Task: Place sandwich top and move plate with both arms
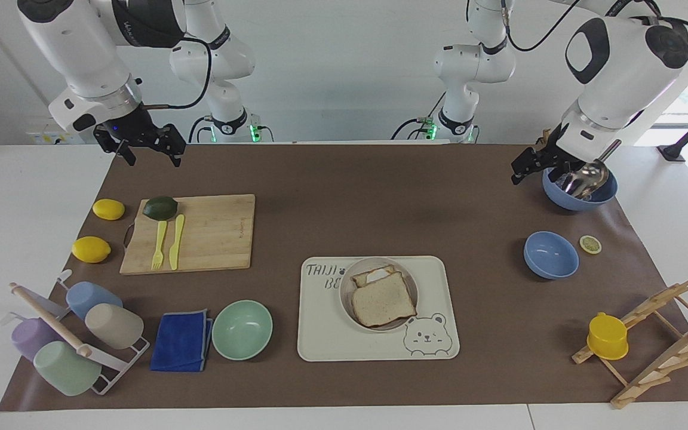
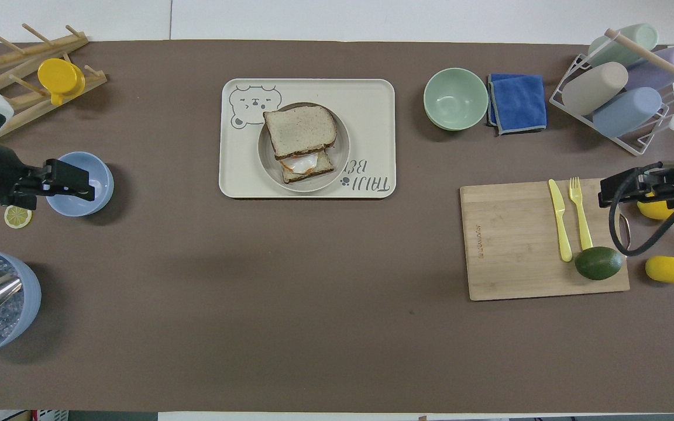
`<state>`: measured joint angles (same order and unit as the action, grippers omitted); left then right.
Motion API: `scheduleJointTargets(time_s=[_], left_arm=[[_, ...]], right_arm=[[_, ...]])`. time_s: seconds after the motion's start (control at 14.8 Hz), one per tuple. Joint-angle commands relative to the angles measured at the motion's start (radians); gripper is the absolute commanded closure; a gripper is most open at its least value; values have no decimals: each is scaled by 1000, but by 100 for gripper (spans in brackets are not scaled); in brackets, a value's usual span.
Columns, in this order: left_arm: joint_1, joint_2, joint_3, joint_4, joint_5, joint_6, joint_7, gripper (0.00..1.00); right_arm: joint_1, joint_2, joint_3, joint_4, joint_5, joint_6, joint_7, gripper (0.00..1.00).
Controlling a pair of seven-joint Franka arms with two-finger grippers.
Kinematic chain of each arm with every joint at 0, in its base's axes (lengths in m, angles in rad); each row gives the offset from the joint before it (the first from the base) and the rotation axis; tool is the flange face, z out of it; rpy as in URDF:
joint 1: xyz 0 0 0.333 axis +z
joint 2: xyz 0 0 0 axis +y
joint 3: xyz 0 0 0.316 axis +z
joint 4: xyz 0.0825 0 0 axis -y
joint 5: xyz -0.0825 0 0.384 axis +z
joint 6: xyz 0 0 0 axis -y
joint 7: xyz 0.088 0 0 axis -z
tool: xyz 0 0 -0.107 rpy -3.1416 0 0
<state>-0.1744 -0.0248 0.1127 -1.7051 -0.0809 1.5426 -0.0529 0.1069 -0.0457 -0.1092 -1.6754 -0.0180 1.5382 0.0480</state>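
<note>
Resting askew on the egg toast (image 1: pixel 372 276), the square, brown-crusted sandwich top (image 1: pixel 383 306) lies on the round beige plate (image 1: pixel 347 298), which sits on the cream bear-printed tray (image 1: pixel 332 334). Toward the left arm's end from the tray, the left gripper (image 1: pixel 523 166) hangs released and empty beside the ladle bowl (image 1: pixel 577 199). Toward the right arm's end, the right gripper (image 1: pixel 150 152) waits, fingers spread, above the wooden cutting board (image 1: pixel 212 233).

White glossy arm shells, black joint caps. Black two-finger claws: left gripper (image 1: pixel 526 168), right gripper (image 1: pixel 150 149). Silver wrist ring just above right claw. Black cables loop along both arms.
</note>
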Motion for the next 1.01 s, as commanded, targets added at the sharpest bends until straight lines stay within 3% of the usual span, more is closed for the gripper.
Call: scheduleJointTargets(time_s=[0.0,0.13,0.4,0.94], left_arm=[[26,44,-39,167,67,-192,97,0],[84,60,-125,202,66,-197,99,0],[81,54,-119,137,67,-121,100,0],[90,48,-116,127,59,-99,99,0]], right_arm=[[-10,-13,2,-4,30,0,-23,0],[-10,-14,3,-4,30,0,-23,0],[-10,-14,2,-4,30,2,-23,0],[-10,-14,2,-4,30,5,-23,0]])
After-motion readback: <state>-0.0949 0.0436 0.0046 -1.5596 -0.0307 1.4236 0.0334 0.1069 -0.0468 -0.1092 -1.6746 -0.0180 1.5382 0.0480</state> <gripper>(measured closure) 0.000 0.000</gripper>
